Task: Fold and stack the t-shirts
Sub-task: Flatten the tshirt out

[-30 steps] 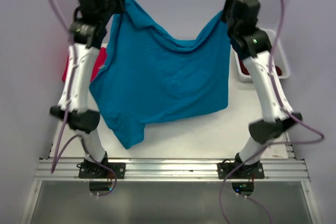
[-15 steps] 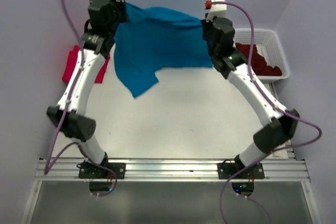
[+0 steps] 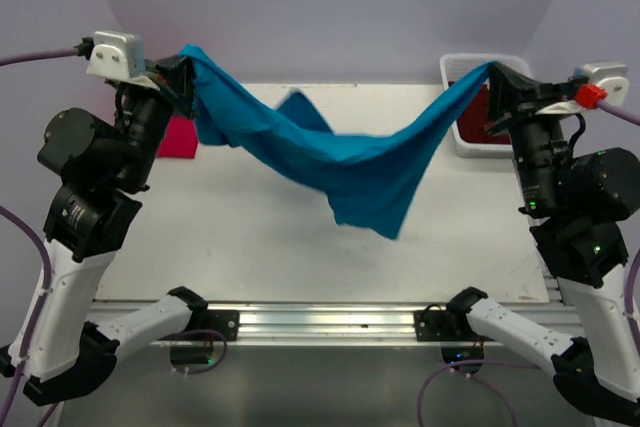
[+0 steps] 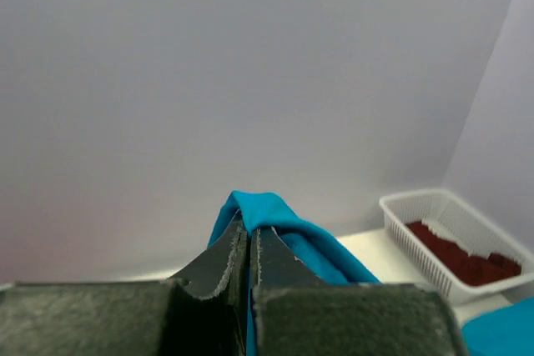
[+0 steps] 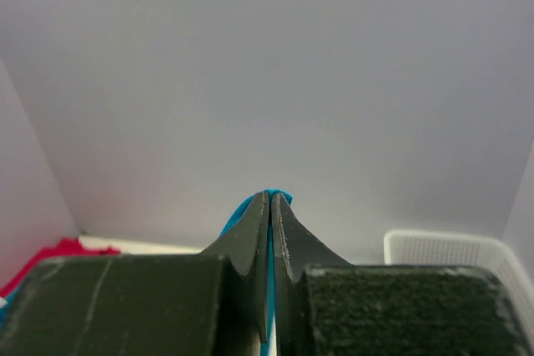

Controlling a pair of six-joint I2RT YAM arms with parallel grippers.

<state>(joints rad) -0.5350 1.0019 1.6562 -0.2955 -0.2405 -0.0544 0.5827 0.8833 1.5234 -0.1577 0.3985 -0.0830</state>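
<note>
A: Taking stock: teal shirt, unfolded, slung in the air left of the basket. Left gripper and right gripper each clamp a corner, jaws closed tight. Folded red shirt visible at the table's back left.

B: Differences by view?

A: Left wrist shows maroon shirts waiting inside the basket. Overhead alone shows the sagging span.

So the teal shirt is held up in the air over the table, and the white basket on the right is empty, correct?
Not quite. The white basket is not empty: dark maroon cloth lies in it, as the left wrist view shows. The rest holds: the teal shirt is held up in the air over the table.
</note>
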